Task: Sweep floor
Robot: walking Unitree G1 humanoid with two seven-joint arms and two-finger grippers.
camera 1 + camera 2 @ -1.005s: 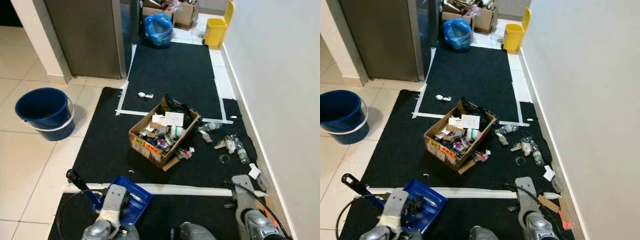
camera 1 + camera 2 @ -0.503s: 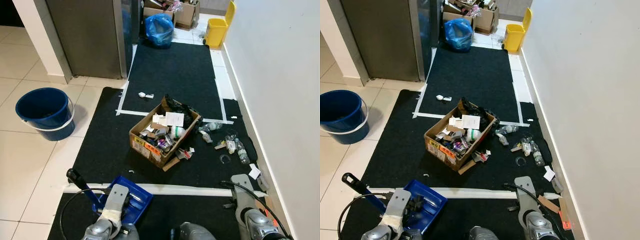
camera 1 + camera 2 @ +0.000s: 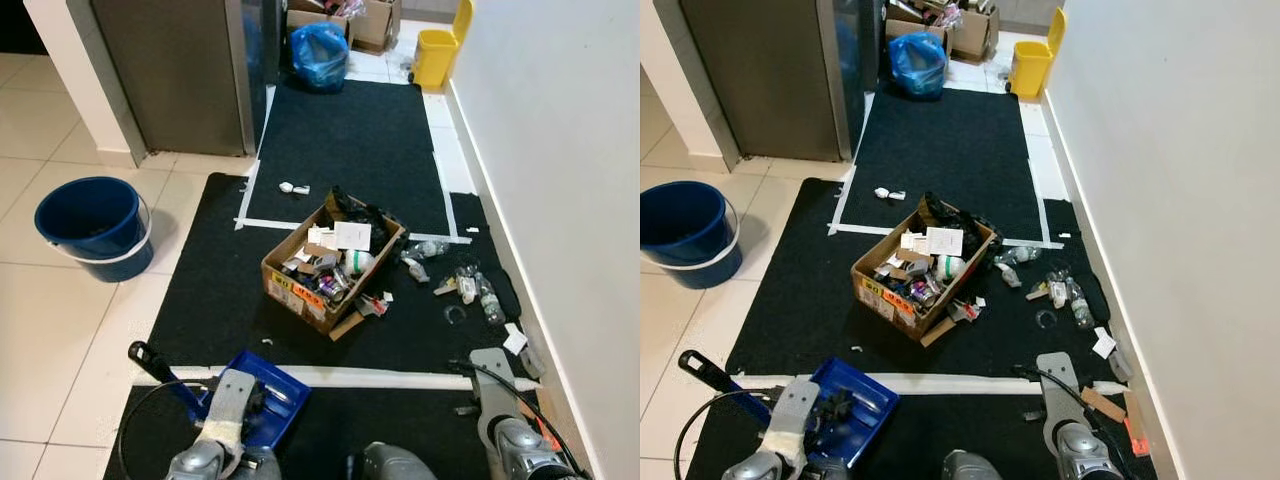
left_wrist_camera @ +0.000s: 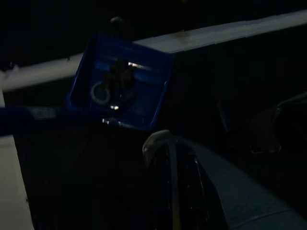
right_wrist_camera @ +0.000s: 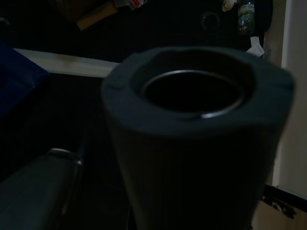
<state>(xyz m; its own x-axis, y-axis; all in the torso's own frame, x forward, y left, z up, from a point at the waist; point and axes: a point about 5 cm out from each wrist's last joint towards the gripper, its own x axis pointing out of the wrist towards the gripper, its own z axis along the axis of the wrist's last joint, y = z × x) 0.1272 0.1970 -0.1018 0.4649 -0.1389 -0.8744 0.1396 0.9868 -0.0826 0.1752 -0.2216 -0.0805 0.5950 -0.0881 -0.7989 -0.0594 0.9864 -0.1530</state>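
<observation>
A blue dustpan [image 3: 265,392] lies on the black mat [image 3: 210,290] at my feet, its long handle [image 3: 150,362] pointing left over the tiles. It holds dark scraps and a small ring [image 4: 100,92]. My left arm [image 3: 228,405] hangs just over the pan; my right arm [image 3: 495,395] hangs at the lower right. A dark hollow cylinder [image 5: 196,124] stands close in front of the right wrist camera. Ahead, an open cardboard box [image 3: 330,262] full of rubbish sits on the mat. Loose litter and small bottles [image 3: 465,290] lie to its right by the wall.
A blue bucket [image 3: 92,225] stands on the tiles at the left. A steel cabinet [image 3: 170,70] rises at the back left, with a blue bag [image 3: 320,45] and a yellow bin [image 3: 437,55] beyond. The white wall [image 3: 560,150] runs along the right. A small white item [image 3: 292,187] lies on the far mat.
The whole picture has shifted slightly as the camera moved. The dustpan, box, litter and both arms keep their places.
</observation>
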